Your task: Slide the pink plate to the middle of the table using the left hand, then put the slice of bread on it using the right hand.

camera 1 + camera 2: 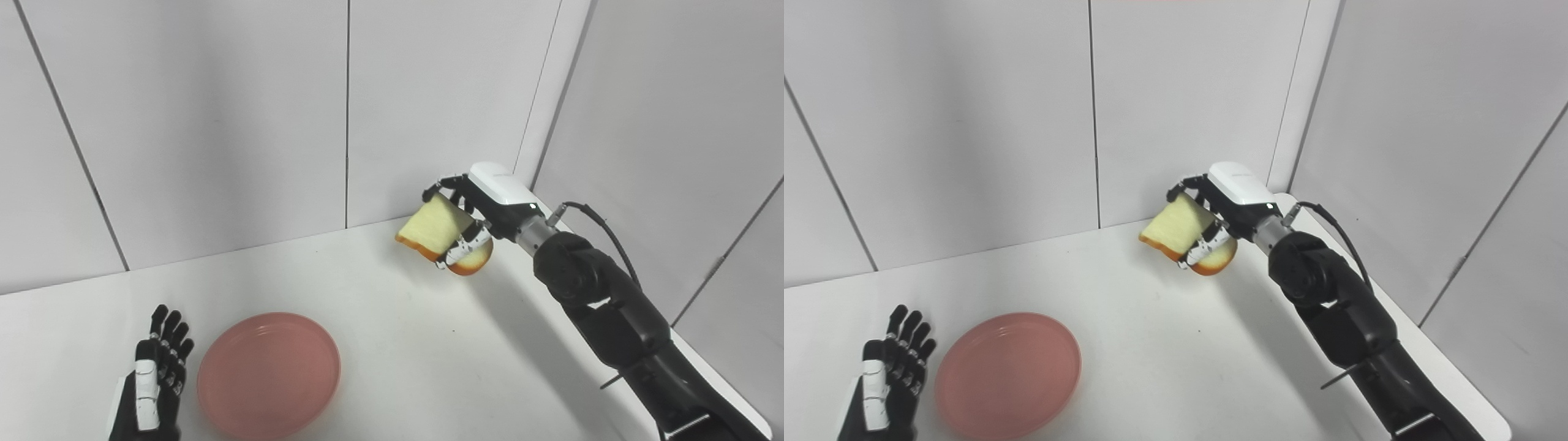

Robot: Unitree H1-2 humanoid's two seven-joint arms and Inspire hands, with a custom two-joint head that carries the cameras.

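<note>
Both head cameras are looking down from above onto the table [380,318], facing its back corner. Both are taking in the right hand [471,214] at mid distance; the right eye is sitting slightly rightward.

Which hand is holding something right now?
The right hand, raised near the back wall, is shut on the slice of bread. The left hand rests open beside the pink plate, holding nothing.

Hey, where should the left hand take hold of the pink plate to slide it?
Probably the pink plate by its near-left rim, coming from the left, where the open left hand rests beside it. It lies flat and shallow, so fingers over the raised rim suit sliding better than lifting.
</note>
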